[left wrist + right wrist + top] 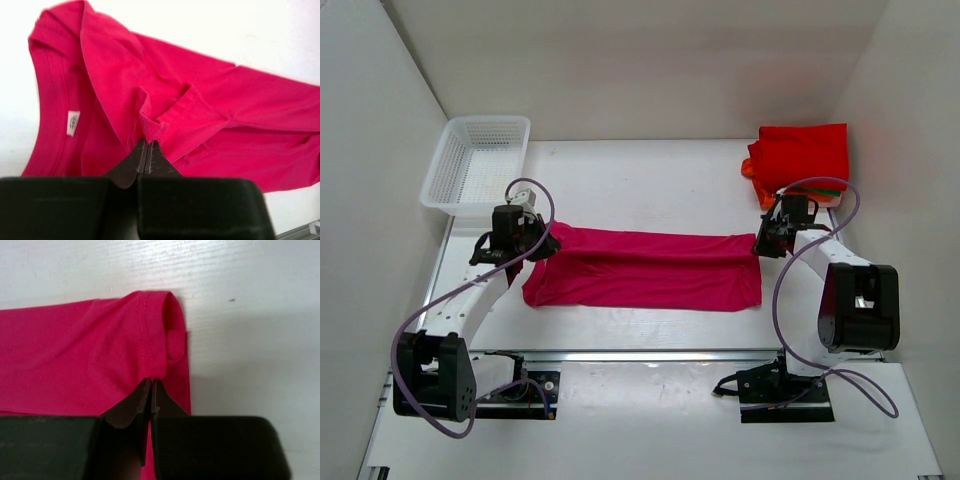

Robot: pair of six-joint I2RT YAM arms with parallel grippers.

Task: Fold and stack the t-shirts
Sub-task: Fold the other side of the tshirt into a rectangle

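Observation:
The magenta-pink t-shirt (pixel 645 270) lies stretched across the middle of the table, folded lengthwise. My left gripper (pixel 535 245) is shut on a pinch of its cloth at the collar end (pixel 150 131); the neck label (pixel 73 122) shows to the left. My right gripper (pixel 767 243) is shut on the hem end (pixel 150 360). A folded bright red t-shirt (pixel 805 150) lies at the back right on top of an orange one (pixel 752 168), with a thin green edge (pixel 832 187) showing between them.
A white mesh basket (pixel 477 165) stands at the back left. White walls enclose the table on three sides. The arm bases (pixel 785 385) sit at the near edge in front of a metal rail.

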